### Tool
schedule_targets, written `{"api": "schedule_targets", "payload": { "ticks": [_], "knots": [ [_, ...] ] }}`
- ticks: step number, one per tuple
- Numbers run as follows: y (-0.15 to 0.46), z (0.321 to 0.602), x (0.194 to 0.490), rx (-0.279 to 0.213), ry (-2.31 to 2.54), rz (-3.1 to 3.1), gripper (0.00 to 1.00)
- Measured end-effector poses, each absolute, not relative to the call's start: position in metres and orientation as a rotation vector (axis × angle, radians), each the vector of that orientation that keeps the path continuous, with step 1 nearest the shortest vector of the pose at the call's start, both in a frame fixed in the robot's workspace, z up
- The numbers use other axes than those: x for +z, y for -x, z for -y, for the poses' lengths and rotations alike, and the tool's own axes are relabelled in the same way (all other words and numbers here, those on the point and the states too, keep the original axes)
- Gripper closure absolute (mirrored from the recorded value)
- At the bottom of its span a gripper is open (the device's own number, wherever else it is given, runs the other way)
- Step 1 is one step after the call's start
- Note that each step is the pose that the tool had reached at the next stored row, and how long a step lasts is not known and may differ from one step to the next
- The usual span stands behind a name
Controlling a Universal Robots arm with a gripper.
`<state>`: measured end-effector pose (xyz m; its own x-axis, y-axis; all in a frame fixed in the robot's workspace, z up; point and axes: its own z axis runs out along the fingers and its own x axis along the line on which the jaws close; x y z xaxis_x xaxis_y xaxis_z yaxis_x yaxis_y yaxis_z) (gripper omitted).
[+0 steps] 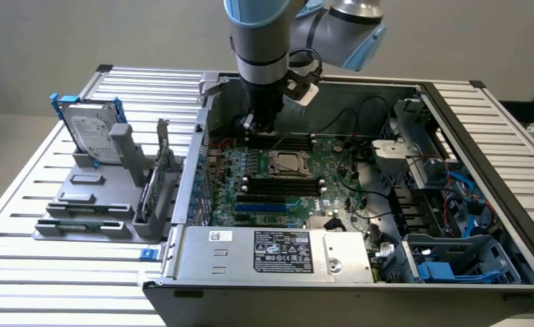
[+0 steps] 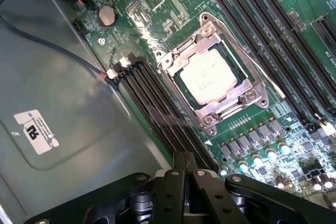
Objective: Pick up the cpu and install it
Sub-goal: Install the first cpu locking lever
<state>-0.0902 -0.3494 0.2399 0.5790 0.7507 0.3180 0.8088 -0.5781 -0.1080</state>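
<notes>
Wrist view: the end effector (image 2: 185, 157) is pressed together and empty, near the cpu (image 2: 212, 76) seated in its socket (image 2: 178, 56). The exterior view adds the case (image 1: 340, 303) and a hard drive (image 1: 92, 129) racked on the worktop (image 1: 30, 272).

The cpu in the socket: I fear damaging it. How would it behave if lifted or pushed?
The small flat square silver-grey metal-topped cpu looks rigid, not floppy. Being flat, it probably won't roll or tip. Its smooth top may be slippery, and the metal socket frame around it would likely block a sideways push.
</notes>
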Motion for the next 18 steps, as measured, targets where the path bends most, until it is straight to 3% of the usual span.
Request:
{"api": "schedule_targets", "payload": {
  "ticks": [18],
  "knots": [
    [0.088,0.345,0.215,-0.357,2.597,1.299,0.89]
  ]
}}
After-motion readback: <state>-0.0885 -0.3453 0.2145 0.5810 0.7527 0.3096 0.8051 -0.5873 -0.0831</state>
